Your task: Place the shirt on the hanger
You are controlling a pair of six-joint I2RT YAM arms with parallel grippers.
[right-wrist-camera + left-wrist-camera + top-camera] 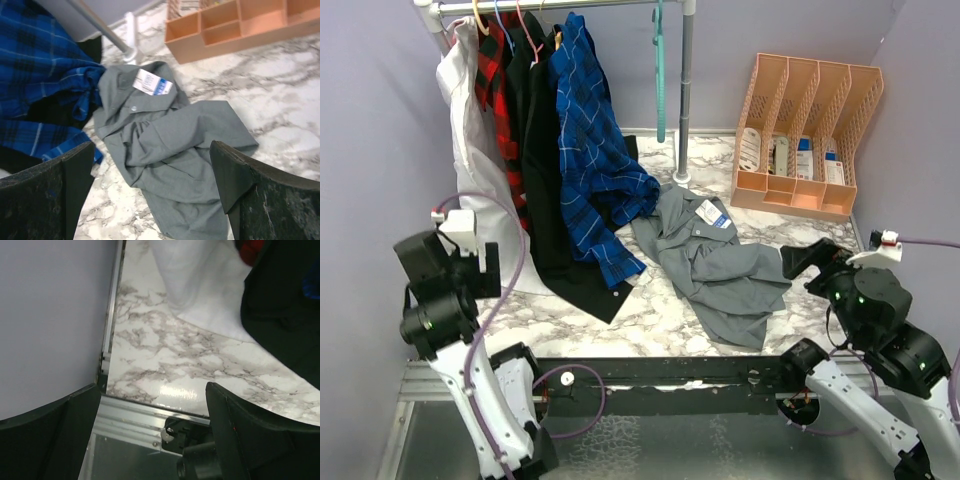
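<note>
The grey shirt (720, 265) lies crumpled on the marble table, its white-and-blue label (712, 212) facing up at the collar. The teal hanger (660, 70) hangs empty on the rail at the back, above and behind the shirt. My right gripper (802, 258) is open and empty, just right of the shirt; in the right wrist view it (152, 185) hovers over the shirt (170, 145) without touching it. My left gripper (488, 270) is open and empty at the far left; in the left wrist view it (152, 430) is over the table's near left edge.
A white garment (470, 150), a red-and-black plaid shirt (500, 90), a black garment (545, 180) and a blue plaid shirt (595, 150) hang on the rack, reaching the table. The rack pole (685, 100) stands behind the shirt. A peach file organizer (810, 130) stands back right.
</note>
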